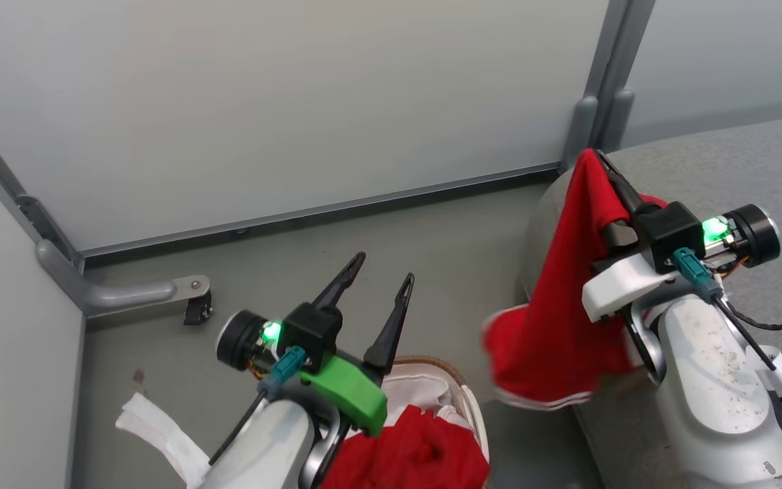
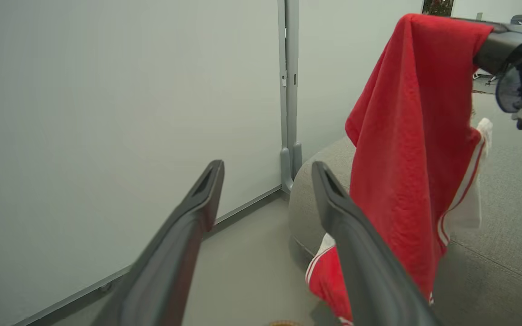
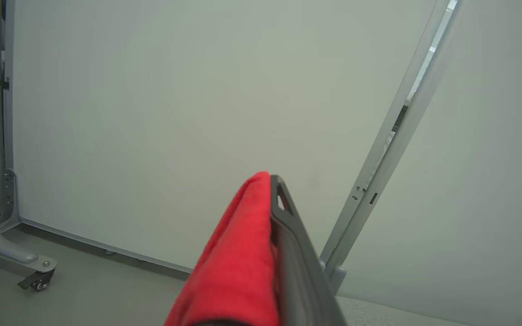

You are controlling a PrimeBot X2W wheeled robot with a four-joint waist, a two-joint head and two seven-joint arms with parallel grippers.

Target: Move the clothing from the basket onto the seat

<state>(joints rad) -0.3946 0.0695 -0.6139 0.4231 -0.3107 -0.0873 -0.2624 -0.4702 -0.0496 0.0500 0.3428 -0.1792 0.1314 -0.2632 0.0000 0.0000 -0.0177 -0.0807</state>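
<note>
My right gripper (image 1: 598, 157) is shut on a red garment with white stripes (image 1: 554, 319), which hangs from the fingertips over the rounded edge of the grey seat (image 1: 737, 170). The left wrist view shows that garment (image 2: 406, 158) draped beside the seat (image 2: 505, 253). In the right wrist view the red fabric (image 3: 238, 267) covers one finger. My left gripper (image 1: 384, 266) is open and holds nothing, raised above the basket (image 1: 462, 394). In the basket lies a second red garment (image 1: 411, 455) on the white liner.
Pale partition panels (image 1: 282, 102) with grey posts close off the back and left. A caster foot (image 1: 195, 309) stands on the grey floor at the left. A white cloth strip (image 1: 157, 428) hangs by my left forearm.
</note>
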